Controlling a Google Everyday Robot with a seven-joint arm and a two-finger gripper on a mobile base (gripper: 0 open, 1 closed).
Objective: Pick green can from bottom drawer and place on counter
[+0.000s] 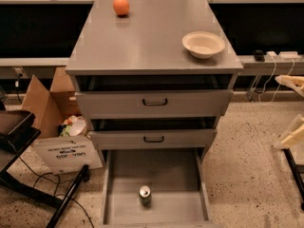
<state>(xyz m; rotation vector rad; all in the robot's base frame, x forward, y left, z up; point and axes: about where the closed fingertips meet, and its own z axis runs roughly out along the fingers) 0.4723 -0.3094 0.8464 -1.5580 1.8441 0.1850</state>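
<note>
Silver-topped green can (pixel 145 194) (upright); gripper (pixel 290 81) at right edge.

Counter (pixel 142 46): flat grey cabinet top. Carried one orange (pixel 121 6) at the far edge, left of centre, and one pale bowl (pixel 203 44), upright, near the right edge, well apart from it.
Bottom drawer (pixel 156 170): stood open; its grey floor carried the green can (pixel 145 194), upright, near the front.
Gripper: at the right edge of the camera view.
</note>
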